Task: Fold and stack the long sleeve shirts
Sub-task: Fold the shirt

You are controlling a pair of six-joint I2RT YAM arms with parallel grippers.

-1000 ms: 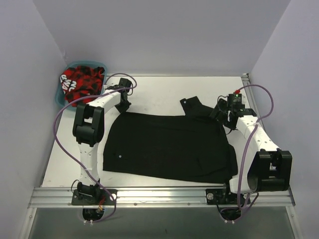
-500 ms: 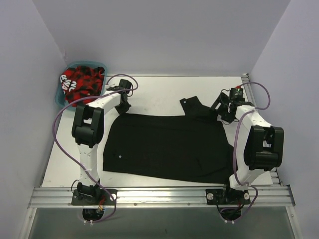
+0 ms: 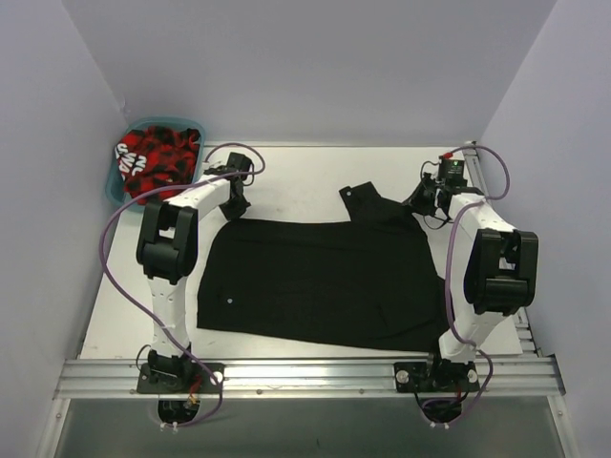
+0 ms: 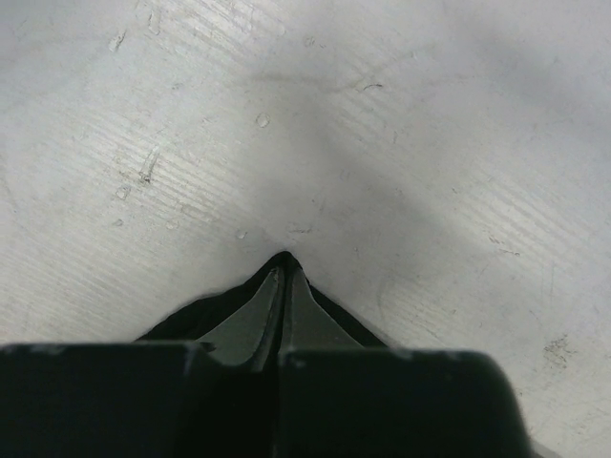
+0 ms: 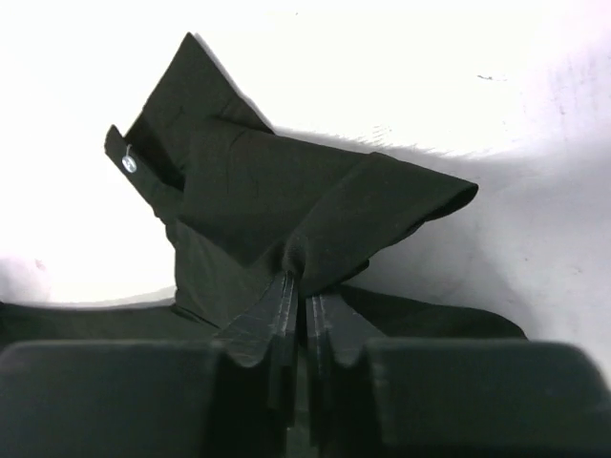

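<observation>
My left hand [image 4: 284, 272] is clamped on the far-left corner of the black long sleeve shirt [image 3: 325, 281], spread across the counter [image 3: 296, 176]. My right hand [image 5: 297, 286], gaping a second ago, now pinches its far-right fold.

A plain black shirt [image 3: 325, 281] is spread mostly flat across the middle of the tabletop [image 3: 296, 176], its outline roughly rectangular and its near edge slanted. A small pale button [image 3: 230, 301] is seen close to its left side. At the far right corner a flap [image 3: 368, 202] is raised and gathered into pointed, creased folds.
</observation>
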